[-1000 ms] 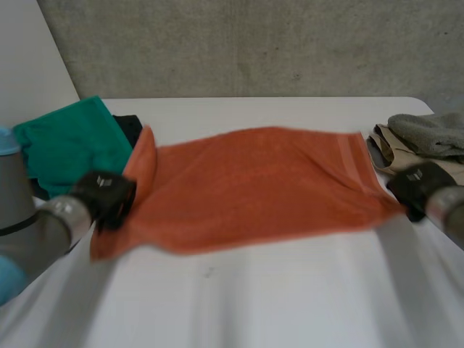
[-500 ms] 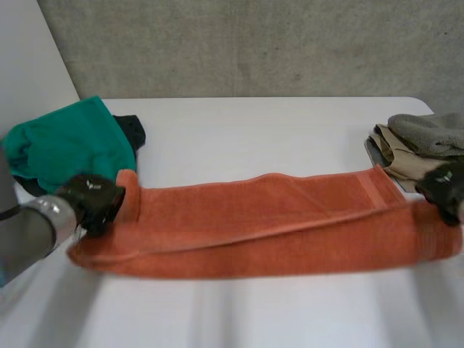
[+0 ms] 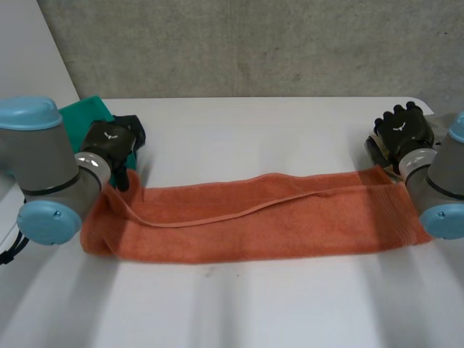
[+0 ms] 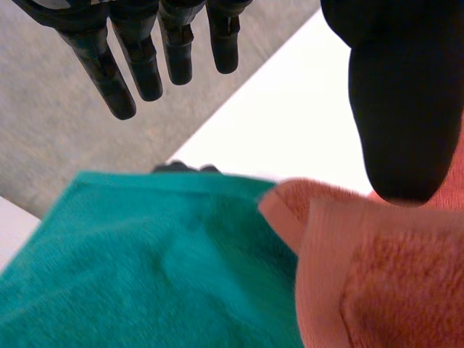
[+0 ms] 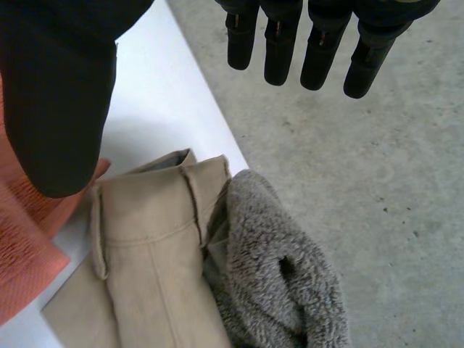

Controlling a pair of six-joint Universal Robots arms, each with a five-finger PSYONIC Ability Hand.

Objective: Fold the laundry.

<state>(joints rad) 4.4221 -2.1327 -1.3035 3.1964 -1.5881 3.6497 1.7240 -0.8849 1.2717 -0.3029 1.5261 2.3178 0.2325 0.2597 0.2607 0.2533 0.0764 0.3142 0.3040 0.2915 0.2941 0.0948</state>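
— What's happening at the towel's left end?
— The left hand [image 3: 107,143] is hovering just over that end of the orange towel [image 3: 268,221], fingers hanging straight and spread, thumb standing apart, gripping nothing. A teal cloth [image 4: 145,268] is lying just beyond that same end, with a dark cloth [image 3: 138,130] peeking out beside it.
— And the towel itself?
— It's lying flat on the white table [image 3: 254,312], doubled lengthwise into a long band, its long axis running from one hand to the other. Each hand is sitting nearest its own end, so I'm guessing the next fold would be bringing one end over to the other.
— The right end?
— The right hand [image 3: 402,130] is hanging just past it, fingers straight and spaced, holding nothing. Beyond that end a tan garment [image 5: 152,254] and a grey fleecy cloth [image 5: 275,268] are lying side by side, touching.
— Anything you're not making out?
— The arms are covering part of each end of the towel, and I'm unable to tell whether the left thumb is touching it.
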